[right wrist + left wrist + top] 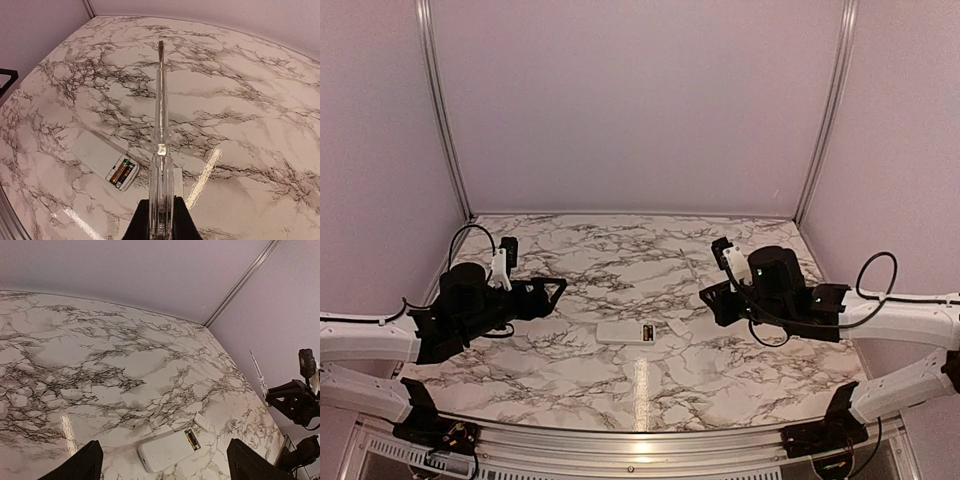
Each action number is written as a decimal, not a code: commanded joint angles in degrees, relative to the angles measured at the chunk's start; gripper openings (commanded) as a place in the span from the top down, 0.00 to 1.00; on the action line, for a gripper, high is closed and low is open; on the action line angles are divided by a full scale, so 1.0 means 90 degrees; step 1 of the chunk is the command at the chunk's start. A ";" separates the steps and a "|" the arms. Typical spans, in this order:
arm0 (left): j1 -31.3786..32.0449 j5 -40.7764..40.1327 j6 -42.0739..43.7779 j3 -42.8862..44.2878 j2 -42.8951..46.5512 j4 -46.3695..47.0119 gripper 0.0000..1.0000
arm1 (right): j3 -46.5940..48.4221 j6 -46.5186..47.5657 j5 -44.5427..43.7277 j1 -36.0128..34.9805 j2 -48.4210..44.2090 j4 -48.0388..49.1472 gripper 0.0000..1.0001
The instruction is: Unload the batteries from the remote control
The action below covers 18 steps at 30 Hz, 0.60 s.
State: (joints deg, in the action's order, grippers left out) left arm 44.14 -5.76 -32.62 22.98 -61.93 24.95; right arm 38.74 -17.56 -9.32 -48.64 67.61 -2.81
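The white remote control (623, 331) lies face down at the table's middle, also in the left wrist view (165, 451) and the right wrist view (97, 152). Its battery bay is open at the right end. The two batteries (120, 172), one gold-brown and one dark, lie side by side in it (191, 438). The loose white cover (202, 421) lies just right of the remote. My left gripper (164, 445) is open and empty, hovering left of the remote (556, 290). My right gripper (160, 220) is shut on a clear screwdriver (160, 125), held above the table right of the remote (712, 297).
The marbled table (620, 260) is walled by pale panels on three sides, with metal corner posts (445, 110). The right arm with the screwdriver (257, 370) shows at the right edge of the left wrist view.
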 commanded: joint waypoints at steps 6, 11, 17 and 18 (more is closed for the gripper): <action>-0.0018 0.2147 0.0045 -0.0349 0.0121 0.1655 0.14 | -0.0186 0.0303 0.2559 -0.0110 -0.0471 0.0810 1.00; -0.0014 0.2765 -0.0089 -0.0397 0.0086 0.2078 0.17 | -0.0306 0.0362 0.3397 -0.0179 -0.0673 0.1153 1.00; -0.0012 0.3147 -0.0274 -0.0384 -0.0132 0.2425 0.18 | 0.0050 0.0745 0.2672 -0.1048 -0.0515 0.0746 1.00; -0.0012 0.3208 -0.0309 -0.0356 -0.0184 0.2444 0.18 | 0.0161 0.0811 0.2457 -0.1251 -0.0432 0.0646 1.00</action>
State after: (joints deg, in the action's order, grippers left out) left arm 44.16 18.92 -34.20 20.10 -61.93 43.35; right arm 36.03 -13.47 16.53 -53.95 62.39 5.02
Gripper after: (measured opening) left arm 0.825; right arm 0.106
